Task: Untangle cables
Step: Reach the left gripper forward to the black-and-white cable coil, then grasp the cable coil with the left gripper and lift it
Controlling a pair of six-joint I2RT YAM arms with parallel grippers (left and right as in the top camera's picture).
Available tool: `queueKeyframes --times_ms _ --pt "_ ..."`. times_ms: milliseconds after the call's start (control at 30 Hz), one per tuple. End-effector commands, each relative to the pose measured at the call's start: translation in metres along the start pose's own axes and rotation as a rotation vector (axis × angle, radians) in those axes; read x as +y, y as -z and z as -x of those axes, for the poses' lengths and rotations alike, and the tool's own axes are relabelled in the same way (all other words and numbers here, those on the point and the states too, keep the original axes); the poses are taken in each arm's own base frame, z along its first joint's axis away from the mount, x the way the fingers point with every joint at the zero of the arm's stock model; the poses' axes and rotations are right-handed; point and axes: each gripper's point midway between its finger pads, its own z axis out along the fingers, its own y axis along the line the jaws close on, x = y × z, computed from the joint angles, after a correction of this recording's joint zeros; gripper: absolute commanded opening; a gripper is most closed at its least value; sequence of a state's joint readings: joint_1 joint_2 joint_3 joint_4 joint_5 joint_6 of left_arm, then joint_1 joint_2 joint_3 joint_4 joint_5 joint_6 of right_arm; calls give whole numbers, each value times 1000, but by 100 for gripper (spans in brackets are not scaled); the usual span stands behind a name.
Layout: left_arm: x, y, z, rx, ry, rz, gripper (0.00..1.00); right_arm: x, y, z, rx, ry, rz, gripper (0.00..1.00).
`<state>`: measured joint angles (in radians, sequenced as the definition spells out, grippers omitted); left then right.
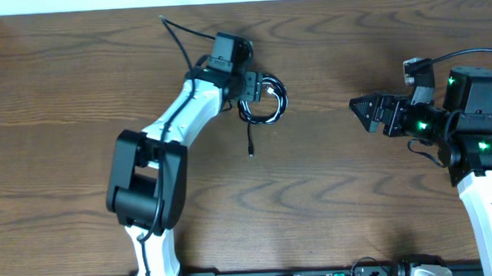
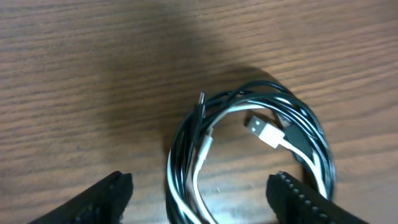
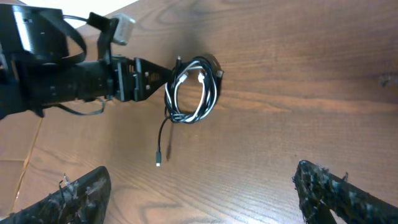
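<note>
From overhead, the cables (image 1: pixel 263 102) lie as one small coil on the wooden tabletop (image 1: pixel 61 96), just right of centre toward the far edge, at the tip of the left arm (image 1: pixel 179 124). A black tail runs from the coil toward the near edge and ends in a small plug (image 1: pixel 251 153). The right arm (image 1: pixel 479 144) sits well apart at the right. The left wrist view shows the black cord (image 2: pixel 179 155) and white cord (image 2: pixel 200 163) looped together, with a white USB plug (image 2: pixel 264 132) lying inside the ring. The left jaws are spread: one finger (image 2: pixel 102 199) is clear of the coil and the other stands in front of its rim, and whether that one touches I cannot tell. In the right wrist view the right jaws stand wide apart over bare wood, with the coil far ahead beside the left arm.
</note>
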<state>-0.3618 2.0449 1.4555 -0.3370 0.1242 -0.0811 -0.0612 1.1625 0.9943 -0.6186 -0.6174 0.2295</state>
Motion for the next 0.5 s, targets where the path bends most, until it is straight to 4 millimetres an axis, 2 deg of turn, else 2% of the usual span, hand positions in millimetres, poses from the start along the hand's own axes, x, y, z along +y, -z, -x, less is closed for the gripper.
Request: queueKeyframes --times_ms 0,33,100,333,467 --pt "20 -16 -1 1 16 89 66 6 2 4 -3 14 14 91" --pt "21 -18 -2 3 17 92 65 6 2 4 -3 14 14 90" --pt "27 -25 -4 2 17 126 56 6 2 3 -3 14 14 90" --pt "31 -43 -13 21 15 143 47 5 2 -1 14 2 10 90" --pt "29 -44 -17 31 10 142 44 5 2 -1 15 1 10 90"
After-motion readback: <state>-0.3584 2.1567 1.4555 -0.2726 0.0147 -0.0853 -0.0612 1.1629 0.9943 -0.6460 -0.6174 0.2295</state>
